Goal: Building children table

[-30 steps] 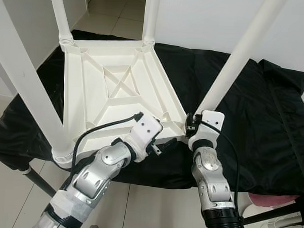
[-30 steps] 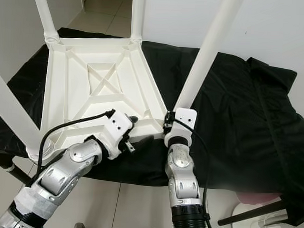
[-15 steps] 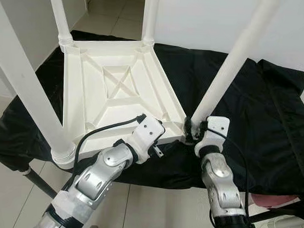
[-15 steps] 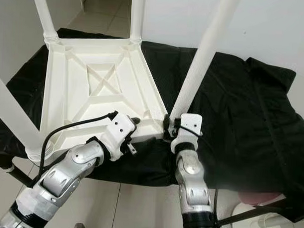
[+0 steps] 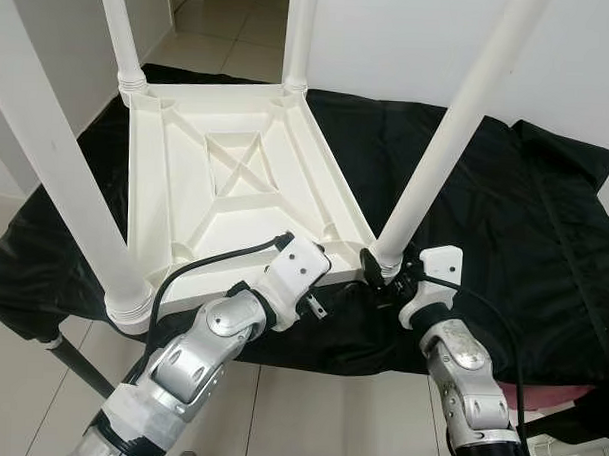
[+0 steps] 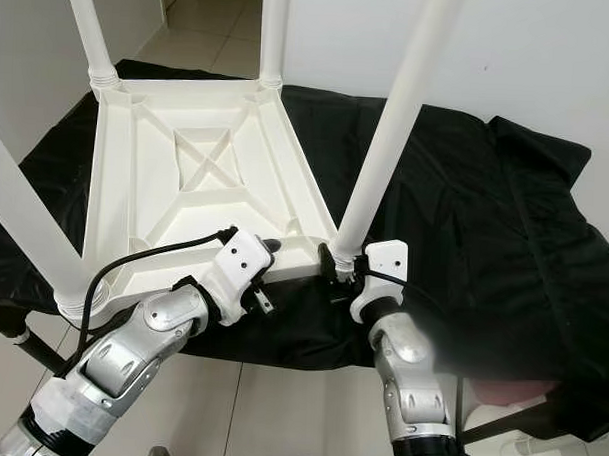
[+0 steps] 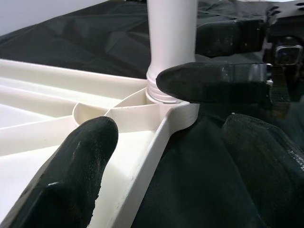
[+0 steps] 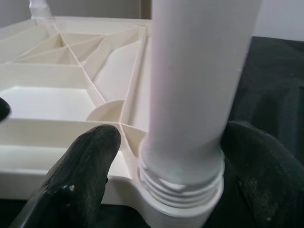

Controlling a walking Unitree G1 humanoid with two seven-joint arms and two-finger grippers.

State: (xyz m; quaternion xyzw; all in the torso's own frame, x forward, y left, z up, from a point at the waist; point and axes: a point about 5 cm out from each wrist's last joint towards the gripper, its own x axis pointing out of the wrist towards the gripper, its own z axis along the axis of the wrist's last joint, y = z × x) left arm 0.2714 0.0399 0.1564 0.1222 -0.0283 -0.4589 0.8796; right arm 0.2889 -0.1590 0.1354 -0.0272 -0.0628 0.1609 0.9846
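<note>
Black cloth (image 5: 486, 194) covers the tabletop, with the white table (image 5: 226, 175) upside down on it. Nearest, the left gripper (image 5: 328, 279) straddles the table's near rim, fingers apart. Just beside it, the right gripper (image 5: 383, 276) has its fingers either side of the near-right leg (image 5: 448, 133) base, thread showing. Beyond stand three more legs.

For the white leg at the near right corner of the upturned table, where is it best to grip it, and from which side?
Probably low on the near right leg, just above its threaded collar, coming from the robot's side. The shaft is a smooth round tube, free all around, and a low hold gives control for turning. The right pincer already straddles it there; the left pincer straddles the table rim.
</note>
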